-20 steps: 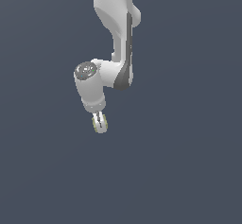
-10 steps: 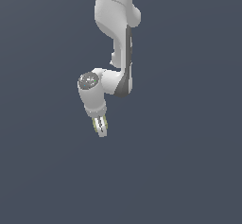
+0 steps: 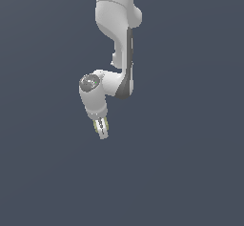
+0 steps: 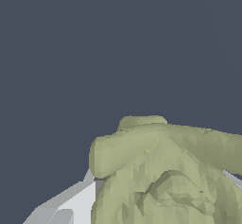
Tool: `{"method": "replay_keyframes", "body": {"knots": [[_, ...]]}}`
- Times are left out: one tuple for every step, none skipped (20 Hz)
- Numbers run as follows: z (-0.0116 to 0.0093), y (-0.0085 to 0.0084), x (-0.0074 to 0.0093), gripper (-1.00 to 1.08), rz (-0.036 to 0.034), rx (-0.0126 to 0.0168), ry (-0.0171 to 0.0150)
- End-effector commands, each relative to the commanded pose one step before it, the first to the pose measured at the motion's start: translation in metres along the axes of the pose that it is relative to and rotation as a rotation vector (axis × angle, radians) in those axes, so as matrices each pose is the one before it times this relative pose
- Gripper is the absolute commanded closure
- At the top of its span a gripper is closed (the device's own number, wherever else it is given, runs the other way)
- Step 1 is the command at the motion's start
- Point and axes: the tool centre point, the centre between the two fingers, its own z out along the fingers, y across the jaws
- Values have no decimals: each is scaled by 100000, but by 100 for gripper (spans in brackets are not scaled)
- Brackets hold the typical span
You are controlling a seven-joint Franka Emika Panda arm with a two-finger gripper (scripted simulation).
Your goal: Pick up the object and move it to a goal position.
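Observation:
In the exterior view my gripper point(image 3: 102, 130) hangs from the white arm and points down, tilted a little toward that view's right. Its fingers are closed on the object point(image 3: 106, 123), of which only thin olive-yellow slivers show on both sides of them. The wrist view is taken up in large part by the object point(image 4: 165, 171), a lumpy, mottled olive-yellow mass very close to the camera. One pale grey finger point(image 4: 71, 204) shows beside it; the other finger is mostly hidden behind the object.
Only a flat dark grey-blue background surrounds the arm in both views. The white arm links point(image 3: 116, 34) reach up out of the frame above the gripper.
The gripper has sunk slightly and drifted a little toward the exterior view's right, with the wrist turning a bit. It keeps its hold on the object.

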Motion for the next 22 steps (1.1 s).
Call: {"method": "replay_keyframes", "body": {"knots": [[-10, -12, 5, 108, -2, 31, 14], [0, 0, 0, 108, 0, 0, 0], [-4, 7, -3, 108, 0, 0, 0], [-12, -21, -28, 108, 0, 0, 0], [-35, -64, -82, 108, 0, 0, 0], [-59, -107, -137, 108, 0, 0, 0], [-83, -150, -192, 108, 0, 0, 0], [-106, -193, -247, 108, 0, 0, 0], [-130, -236, -303, 108, 0, 0, 0], [-154, -279, -358, 108, 0, 0, 0], [-178, -323, -413, 108, 0, 0, 0], [-202, -367, -469, 108, 0, 0, 0], [-227, -411, -525, 108, 0, 0, 0], [-252, -456, -582, 108, 0, 0, 0], [-277, -499, -633, 108, 17, -18, 42], [-302, -548, -696, 108, 0, 0, 0], [-323, -586, -744, 108, 0, 0, 0], [-339, -617, -780, 108, 0, 0, 0], [-353, -639, -803, 108, 12, -15, 45], [-361, -659, -829, 108, 0, 0, 0], [-369, -674, -845, 108, 0, 0, 0], [-374, -686, -856, 108, 0, 0, 0]]}}
